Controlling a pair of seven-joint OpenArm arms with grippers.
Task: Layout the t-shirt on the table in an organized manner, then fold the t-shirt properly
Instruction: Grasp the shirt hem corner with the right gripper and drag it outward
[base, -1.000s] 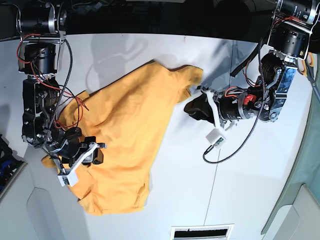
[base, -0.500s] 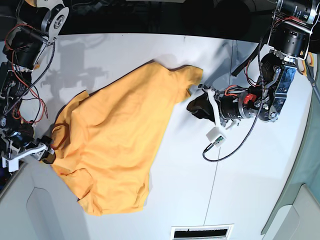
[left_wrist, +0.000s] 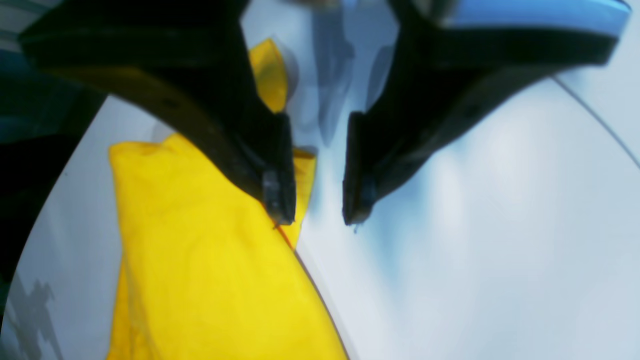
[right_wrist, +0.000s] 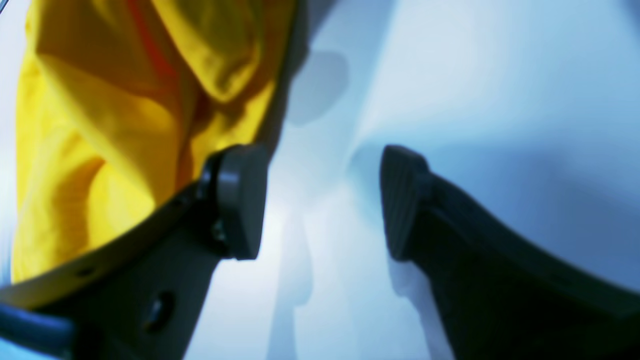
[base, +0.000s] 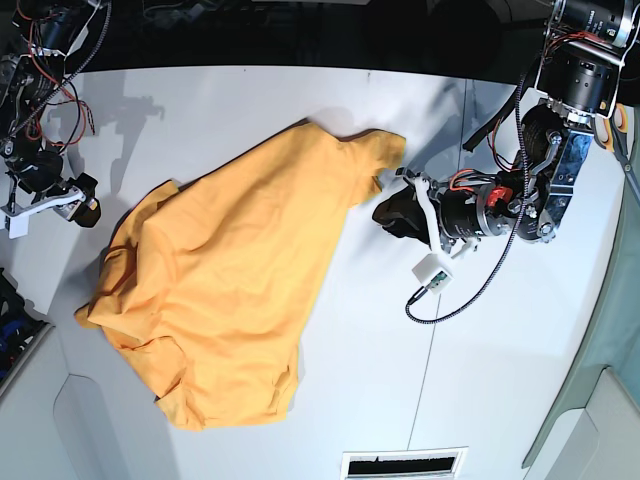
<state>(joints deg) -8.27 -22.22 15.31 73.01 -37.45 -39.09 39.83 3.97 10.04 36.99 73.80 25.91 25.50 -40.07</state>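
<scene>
The orange-yellow t-shirt (base: 235, 285) lies crumpled and slanted across the white table (base: 500, 380), one corner pointing up right, a bunched sleeve at the lower left. My left gripper (base: 388, 208) hovers just right of that upper corner. In the left wrist view its black fingers (left_wrist: 277, 195) stand apart with only table between them, the t-shirt (left_wrist: 200, 280) edge beside one tip. My right gripper (base: 72, 208) hangs off the shirt's left side. In the right wrist view the right gripper (right_wrist: 320, 200) is wide open over bare table (right_wrist: 500, 100), with the t-shirt (right_wrist: 100, 125) to its left.
A thin dark seam (base: 428, 370) runs down the table on the right. A slotted vent (base: 405, 465) sits at the front edge. A small white module on a black cable (base: 432, 272) dangles below the left arm. Grey panels border the lower left.
My right gripper opened, let go of the shirt's lower-left edge and swung up and left, off the cloth. The shirt's edge stayed bunched. The left arm stayed put.
</scene>
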